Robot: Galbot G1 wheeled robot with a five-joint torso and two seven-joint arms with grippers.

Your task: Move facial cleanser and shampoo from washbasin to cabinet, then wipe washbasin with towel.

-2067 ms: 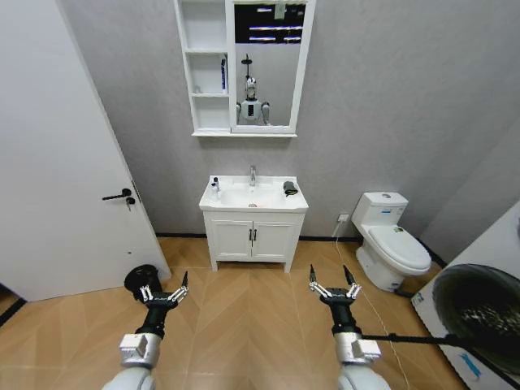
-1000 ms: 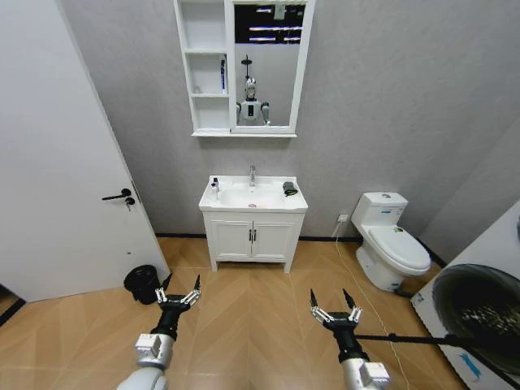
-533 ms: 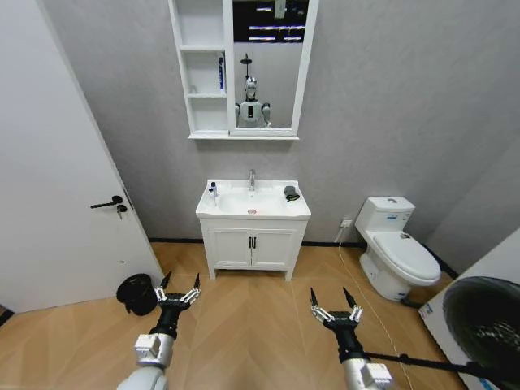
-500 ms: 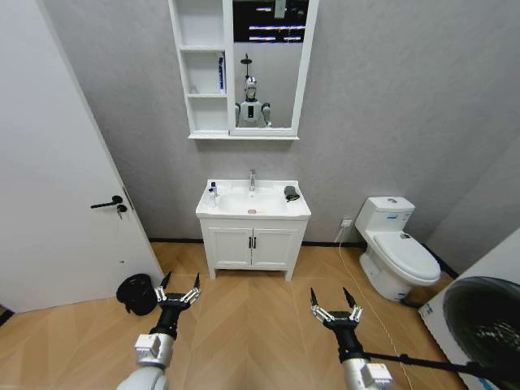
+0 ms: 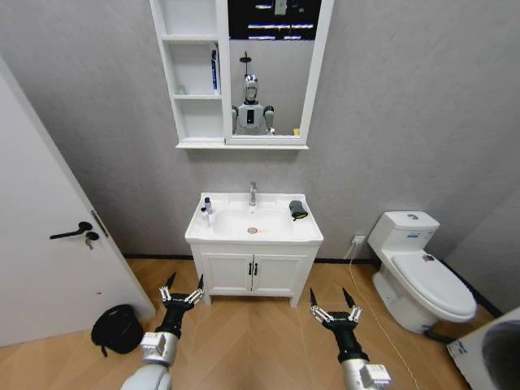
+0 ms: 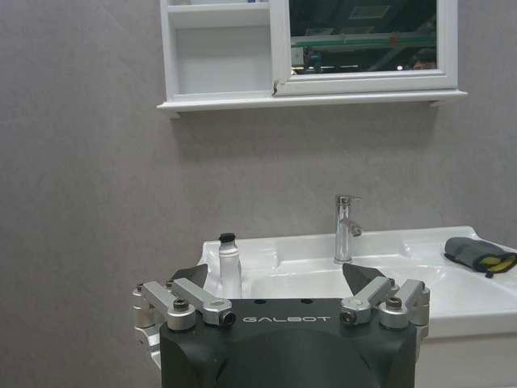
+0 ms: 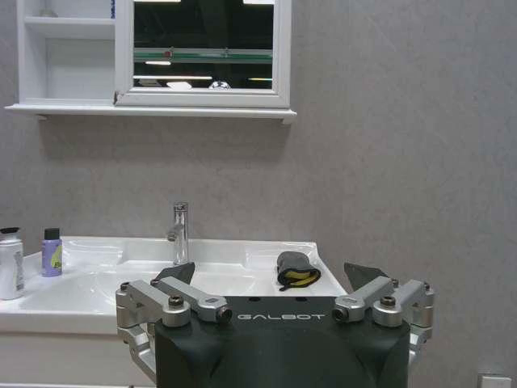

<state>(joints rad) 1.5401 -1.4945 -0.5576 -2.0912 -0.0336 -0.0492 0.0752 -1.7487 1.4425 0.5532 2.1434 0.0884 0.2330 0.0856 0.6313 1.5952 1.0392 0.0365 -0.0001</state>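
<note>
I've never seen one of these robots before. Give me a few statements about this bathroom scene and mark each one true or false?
1. Both grippers, the left gripper and the right gripper, are open and empty. True.
2. The towel lies on the floor. False: it rests on the washbasin, right of the faucet.
3. Two small bottles stand on the washbasin's left side. True.
4. The cabinet hangs below the washbasin. False: it hangs on the wall above it.

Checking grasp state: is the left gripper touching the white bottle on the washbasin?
Apart. In the head view the left gripper hangs open over the floor, well short of the white bottle on the washbasin.
</note>
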